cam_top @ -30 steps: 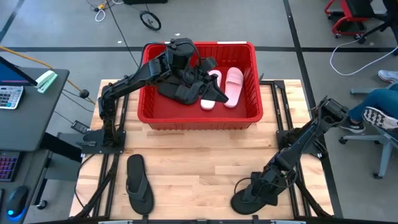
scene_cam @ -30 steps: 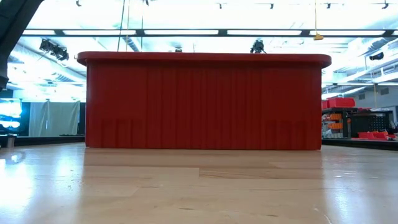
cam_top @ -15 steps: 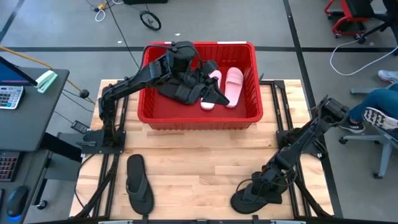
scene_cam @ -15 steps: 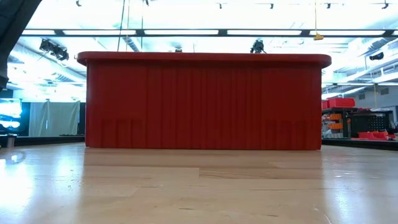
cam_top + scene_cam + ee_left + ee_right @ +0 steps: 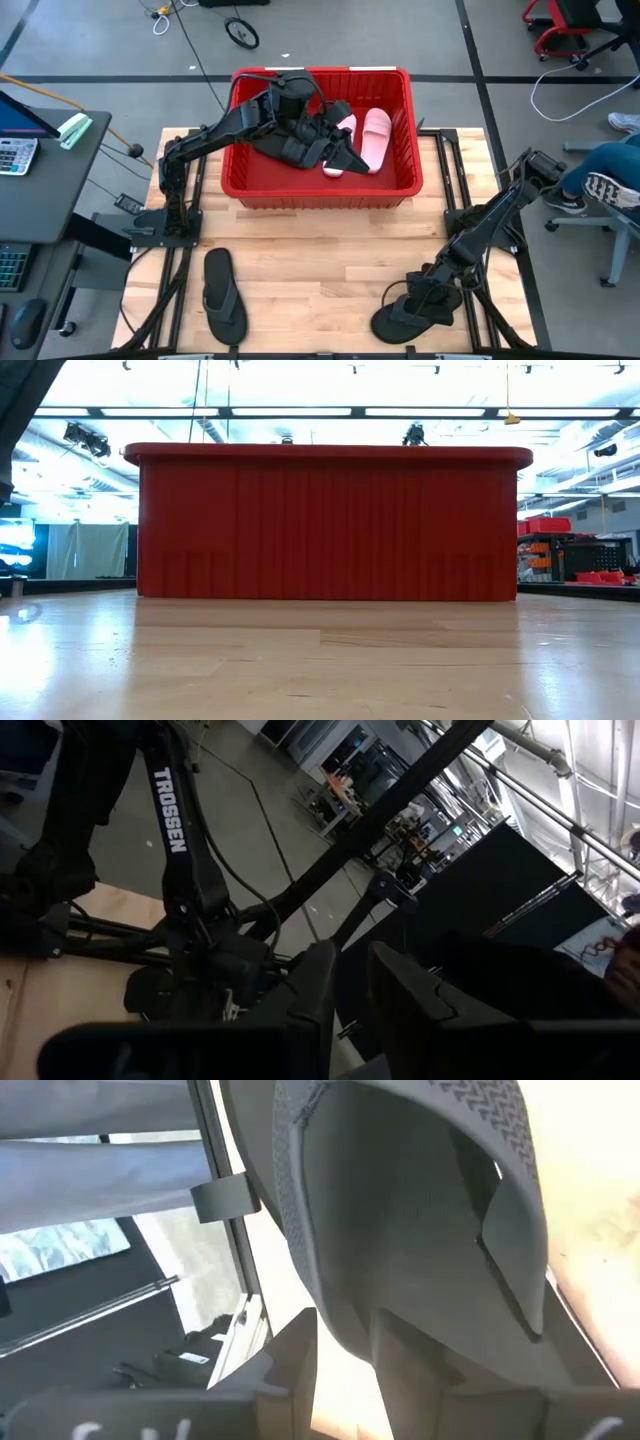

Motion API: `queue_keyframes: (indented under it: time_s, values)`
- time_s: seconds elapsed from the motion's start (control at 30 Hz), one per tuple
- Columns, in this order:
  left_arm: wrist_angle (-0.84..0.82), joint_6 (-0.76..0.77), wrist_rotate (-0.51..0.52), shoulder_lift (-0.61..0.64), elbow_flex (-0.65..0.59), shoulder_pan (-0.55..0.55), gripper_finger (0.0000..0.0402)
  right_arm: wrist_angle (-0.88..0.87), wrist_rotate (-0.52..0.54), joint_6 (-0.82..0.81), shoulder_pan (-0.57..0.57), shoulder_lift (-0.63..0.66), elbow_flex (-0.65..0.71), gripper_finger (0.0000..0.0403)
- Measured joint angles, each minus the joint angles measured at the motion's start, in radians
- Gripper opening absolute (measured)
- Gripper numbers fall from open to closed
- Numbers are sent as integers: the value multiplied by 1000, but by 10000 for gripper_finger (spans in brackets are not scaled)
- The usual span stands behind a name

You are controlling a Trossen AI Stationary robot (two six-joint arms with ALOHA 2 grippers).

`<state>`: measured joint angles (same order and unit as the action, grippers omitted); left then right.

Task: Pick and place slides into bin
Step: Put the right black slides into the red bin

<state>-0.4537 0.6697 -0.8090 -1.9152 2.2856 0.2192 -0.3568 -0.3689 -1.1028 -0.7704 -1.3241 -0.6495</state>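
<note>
Change: the right arm is drawing back slightly since a second ago; the left gripper (image 5: pixel 322 122) is shifting slightly inside the bin (image 5: pixel 404 125).
Right gripper (image 5: pixel 420 303): fingers are beside a black slide (image 5: pixel 420 1230) at the table's near right.
Left gripper: cannot tell if clenched.
Flip-flop (image 5: pixel 222 296): lying near left.
Risk: the slide is slipping if the grasp is shallow.
</note>
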Motion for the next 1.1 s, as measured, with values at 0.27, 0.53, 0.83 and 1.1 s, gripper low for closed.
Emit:
queue_keyframes:
  time_s: [0.27, 0.53, 0.83, 1.1]
  values:
    - [0, 0, 0, 0, 0, -10, 72, 115, -2, -25, 0, -70, 0, 103]
    - [0, 0, 0, 0, 0, -10, 70, 143, 2, -31, 0, -107, 0, 103]
    - [0, 0, 0, 0, 0, -10, 73, 200, 62, -164, 0, -148, 0, 101]
    - [0, 64, 0, 0, 0, -9, 71, 361, 129, -264, 0, -148, 0, 47]
